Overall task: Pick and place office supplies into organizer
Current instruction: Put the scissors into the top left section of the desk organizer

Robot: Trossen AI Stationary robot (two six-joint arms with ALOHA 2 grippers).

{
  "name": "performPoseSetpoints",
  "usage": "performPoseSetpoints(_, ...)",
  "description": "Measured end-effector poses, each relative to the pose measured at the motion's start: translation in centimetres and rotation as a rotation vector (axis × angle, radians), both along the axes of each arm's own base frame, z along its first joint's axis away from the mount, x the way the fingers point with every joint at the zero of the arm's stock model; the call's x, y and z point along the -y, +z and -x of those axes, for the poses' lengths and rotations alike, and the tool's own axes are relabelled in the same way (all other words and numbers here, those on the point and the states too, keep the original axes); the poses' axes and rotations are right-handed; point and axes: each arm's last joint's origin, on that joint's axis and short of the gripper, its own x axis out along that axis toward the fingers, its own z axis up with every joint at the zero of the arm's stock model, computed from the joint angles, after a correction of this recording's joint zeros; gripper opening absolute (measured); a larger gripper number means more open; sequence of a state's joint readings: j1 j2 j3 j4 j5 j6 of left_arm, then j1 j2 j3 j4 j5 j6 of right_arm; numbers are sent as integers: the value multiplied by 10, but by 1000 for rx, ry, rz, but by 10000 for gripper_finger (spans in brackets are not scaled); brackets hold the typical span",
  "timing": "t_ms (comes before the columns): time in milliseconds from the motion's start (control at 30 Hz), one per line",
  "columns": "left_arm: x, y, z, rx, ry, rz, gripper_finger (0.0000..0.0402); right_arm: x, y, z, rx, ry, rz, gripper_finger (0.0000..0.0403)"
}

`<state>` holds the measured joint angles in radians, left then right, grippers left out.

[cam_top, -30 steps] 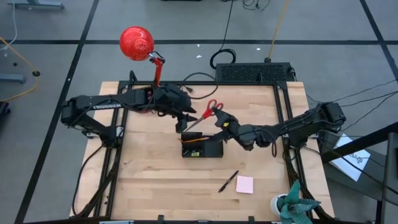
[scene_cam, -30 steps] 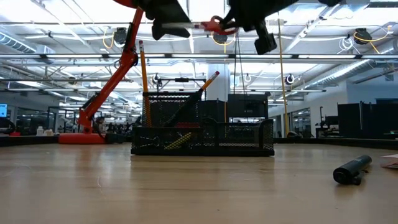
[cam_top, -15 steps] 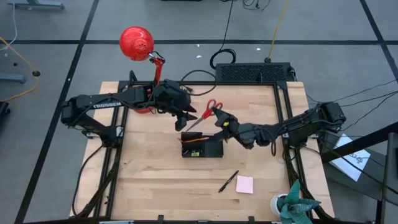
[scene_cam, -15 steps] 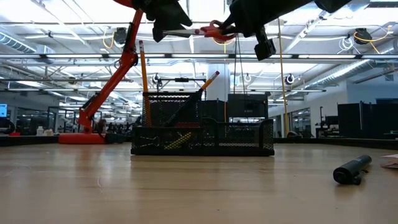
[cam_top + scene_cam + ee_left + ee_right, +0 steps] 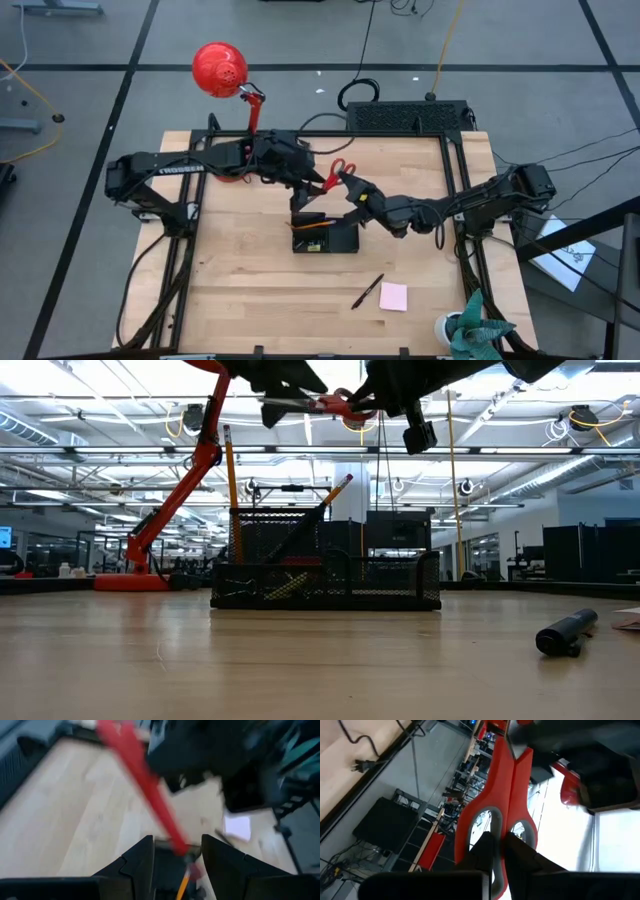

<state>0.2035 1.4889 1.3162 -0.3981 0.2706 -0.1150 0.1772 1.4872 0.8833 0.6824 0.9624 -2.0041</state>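
High view: left claw point(image 5: 312, 186) spread open around the blade end of red scissors point(image 5: 337, 176), likely to take them over; right claw point(image 5: 350, 187) pinched shut on the handles, carried above organizer point(image 5: 325, 236) for the drop. Further right, black pen point(image 5: 367, 291), pink pad point(image 5: 393, 296) waiting on wooden bench point(image 5: 240, 290); warehouse hall beyond

Red-handled scissors point(image 5: 501, 790), handle loops pinched in the right gripper point(image 5: 500, 851), blades toward dark machinery
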Motion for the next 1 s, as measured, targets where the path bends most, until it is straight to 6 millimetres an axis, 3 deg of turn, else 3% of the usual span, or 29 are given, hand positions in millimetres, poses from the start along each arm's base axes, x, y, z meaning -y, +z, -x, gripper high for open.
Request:
performPoseSetpoints(267, -5, -12, -18, 33, -17, -17, 173, 0, 0, 0, 8, 22, -6, 15)
performPoseSetpoints(733, -6, -10, -17, 49, -22, -84, 168, 0, -9, 3, -13, 24, -14, 16)
performPoseSetpoints(833, -6, -10, -16, 50, -29, -102, 136, 0, -10, 3, -16, 24, -14, 16)
performPoseSetpoints(1000, -8, -13, -17, 32, -12, -113, 41, 0, -12, 3, -40, 20, -3, 16)
